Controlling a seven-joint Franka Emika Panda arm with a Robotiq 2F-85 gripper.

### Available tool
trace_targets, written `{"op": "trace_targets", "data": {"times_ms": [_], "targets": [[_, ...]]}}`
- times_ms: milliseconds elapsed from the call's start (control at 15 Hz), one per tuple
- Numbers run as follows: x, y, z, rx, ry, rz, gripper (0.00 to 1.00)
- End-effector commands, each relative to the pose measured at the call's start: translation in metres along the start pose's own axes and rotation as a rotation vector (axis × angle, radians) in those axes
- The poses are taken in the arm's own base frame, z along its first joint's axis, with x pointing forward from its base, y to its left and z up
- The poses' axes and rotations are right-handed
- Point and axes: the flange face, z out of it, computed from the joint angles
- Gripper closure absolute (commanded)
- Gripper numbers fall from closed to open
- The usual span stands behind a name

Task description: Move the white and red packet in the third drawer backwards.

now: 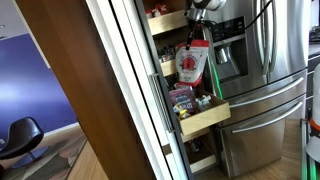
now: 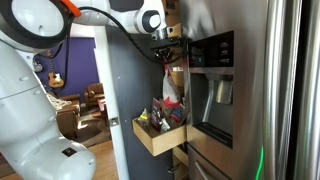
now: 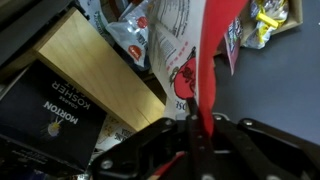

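Note:
The white and red packet (image 1: 192,63) hangs from my gripper (image 1: 197,38), lifted above the third drawer (image 1: 208,119), a light wooden pull-out tray. My gripper is shut on the packet's red top band (image 3: 206,75); the wrist view shows the fingers (image 3: 200,122) pinched on it, with the white face and red emblem (image 3: 183,78) below. In an exterior view the packet (image 2: 172,90) hangs above the pulled-out drawer (image 2: 158,140), under the gripper (image 2: 166,52).
Small bags and packets are in the drawer. A wooden tray (image 1: 170,22) sits higher up. A steel fridge (image 1: 265,80) is right beside the pantry. A dark Morton box (image 3: 55,105) and other snack packets (image 3: 125,25) lie below.

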Motion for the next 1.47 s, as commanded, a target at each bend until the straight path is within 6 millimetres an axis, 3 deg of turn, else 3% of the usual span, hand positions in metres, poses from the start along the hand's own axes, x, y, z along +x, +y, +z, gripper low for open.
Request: {"op": "trace_targets", "data": {"times_ms": [0,467,933,1400], "targets": [[0.012,0.007,-0.008,-0.086,0.042,0.016,0.99],[0.014,0.002,0.035,-0.101,-0.024,-0.064,0.99],[-0.003,-0.014,0.077,-0.053,-0.097,-0.245,0.99],[-0.006,-0.023,0.107,-0.165,-0.081,-0.45,0.99]]}}
